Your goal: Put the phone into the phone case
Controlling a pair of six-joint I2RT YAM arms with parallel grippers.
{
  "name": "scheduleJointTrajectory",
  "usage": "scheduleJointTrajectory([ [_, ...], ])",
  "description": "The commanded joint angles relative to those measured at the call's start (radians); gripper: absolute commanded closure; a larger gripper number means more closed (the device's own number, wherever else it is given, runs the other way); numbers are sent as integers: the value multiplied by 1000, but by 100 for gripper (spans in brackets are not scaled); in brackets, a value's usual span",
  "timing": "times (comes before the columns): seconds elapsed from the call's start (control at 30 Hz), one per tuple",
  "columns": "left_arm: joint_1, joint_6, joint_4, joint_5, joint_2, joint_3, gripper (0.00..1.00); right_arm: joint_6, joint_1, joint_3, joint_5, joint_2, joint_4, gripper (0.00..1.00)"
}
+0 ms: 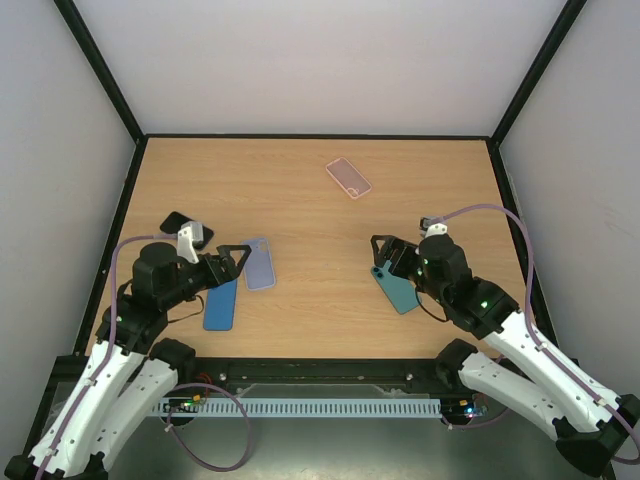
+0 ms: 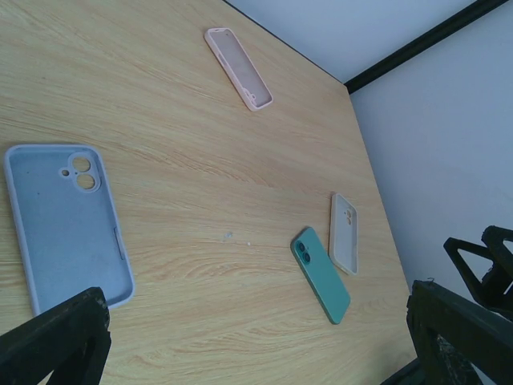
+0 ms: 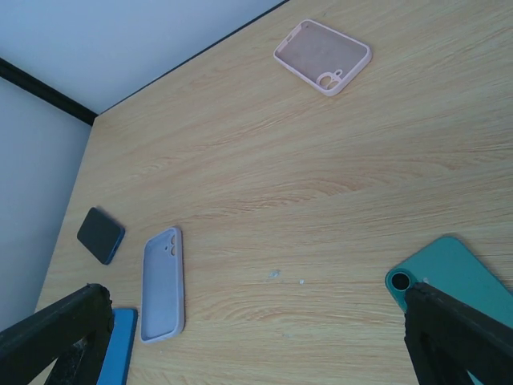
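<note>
Three phones lie on the wooden table: a teal phone, a blue phone and a black phone. A lavender case lies open side up beside the blue phone, and a pink case lies far back. My left gripper is open and empty, hovering next to the lavender case. My right gripper is open and empty, high above the table near the teal phone. A white case lies beside the teal phone, hidden under my right arm in the top view.
The table is enclosed by white walls with black frame posts. The pink case also shows in the left wrist view and in the right wrist view. The right wrist view shows the black phone and the lavender case.
</note>
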Motion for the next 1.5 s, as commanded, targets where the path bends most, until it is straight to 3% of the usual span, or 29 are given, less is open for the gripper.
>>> scheduleJointTrajectory([
  [0.0,5,21,7,-2,6,4,0,8,-3,12,52,-19,-32,2],
  [0.17,4,39,23,-24,51,-33,0,-4,-3,17,70,24,-30,2],
  [0.37,5,25,67,-36,143,-80,0,-8,-3,37,225,125,-54,3],
  [0.63,3,-31,146,-151,370,-98,6,-95,-4,78,300,355,-57,1],
  [0.97,3,7,346,-175,707,-75,22,-162,-70,81,320,664,26,36],
  [1.03,3,14,388,-182,760,-64,25,-196,-72,87,291,700,41,38],
  [1.23,2,37,451,-174,883,-29,28,-252,-72,98,187,774,20,26],
  [1.47,2,79,468,-175,955,-15,28,-268,-77,44,175,790,19,10],
])
